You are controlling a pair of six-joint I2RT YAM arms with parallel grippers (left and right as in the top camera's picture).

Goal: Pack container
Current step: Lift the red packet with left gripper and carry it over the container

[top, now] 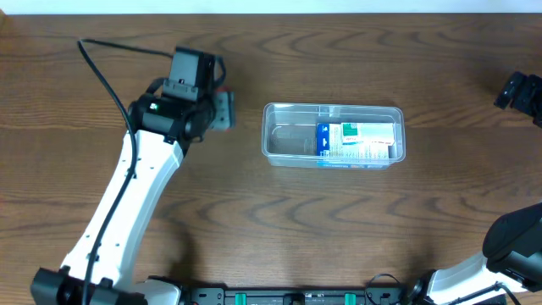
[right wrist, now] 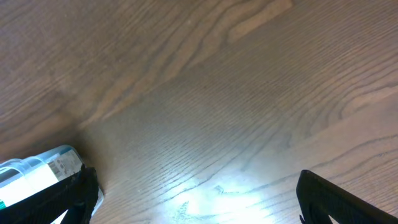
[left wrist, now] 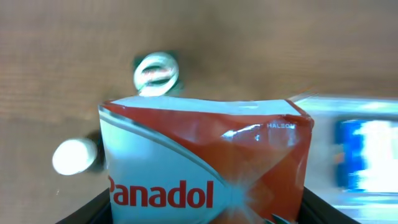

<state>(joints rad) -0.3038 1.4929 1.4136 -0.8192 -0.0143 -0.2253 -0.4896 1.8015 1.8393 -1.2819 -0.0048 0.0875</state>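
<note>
The clear container (top: 279,140) lies in the middle of the table with a blue and white box (top: 356,141) in its right half. My left gripper (top: 222,110) is to the container's left, shut on a red and white Panadol box (left wrist: 205,162) that fills the left wrist view. The container's blurred edge (left wrist: 323,102) shows to the right of the box there. My right gripper (right wrist: 196,199) is open and empty over bare wood at the far right (top: 517,89). A corner of the container (right wrist: 37,174) shows at the left in the right wrist view.
A small white-capped bottle and a small green and white item stand on the table below the Panadol box in the left wrist view; the left arm hides them in the overhead view. A black cable (top: 106,76) runs along the left arm.
</note>
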